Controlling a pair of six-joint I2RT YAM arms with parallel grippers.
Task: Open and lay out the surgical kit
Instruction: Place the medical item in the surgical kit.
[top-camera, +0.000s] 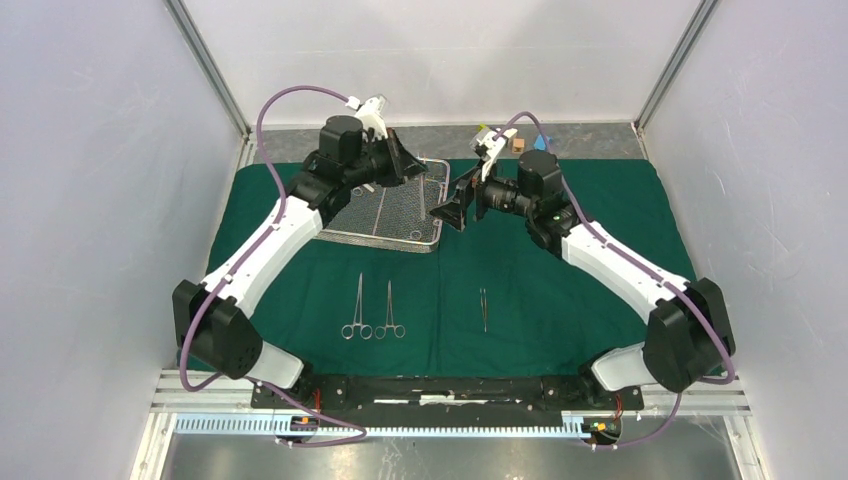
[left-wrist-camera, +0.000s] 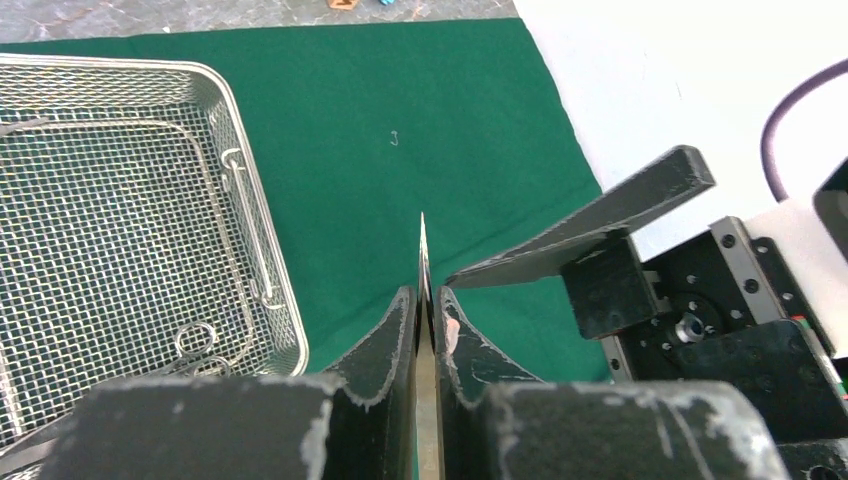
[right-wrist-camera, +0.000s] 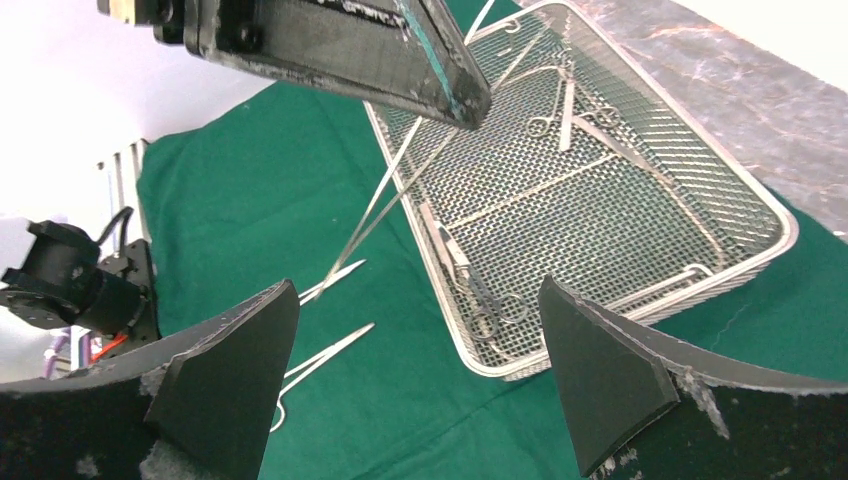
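left gripper (left-wrist-camera: 428, 300) is clamped on tweezers (left-wrist-camera: 423, 250) by the tray (left-wrist-camera: 100, 200), right gripper (right-wrist-camera: 415, 300) is spread wide; clamps (top-camera: 357, 305) are laid out, more left inside.

Grey mottled table (top-camera: 590, 140) lies almost wholly under a dark green cloth (top-camera: 560, 300), spread flat; a bare strip shows at 12 o'clock, where 1 small brown block (top-camera: 517, 145) sits just past the cloth's edge

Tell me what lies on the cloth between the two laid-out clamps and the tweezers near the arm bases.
Nothing. In the top view only bare green cloth shows between the clamps and the tweezers.
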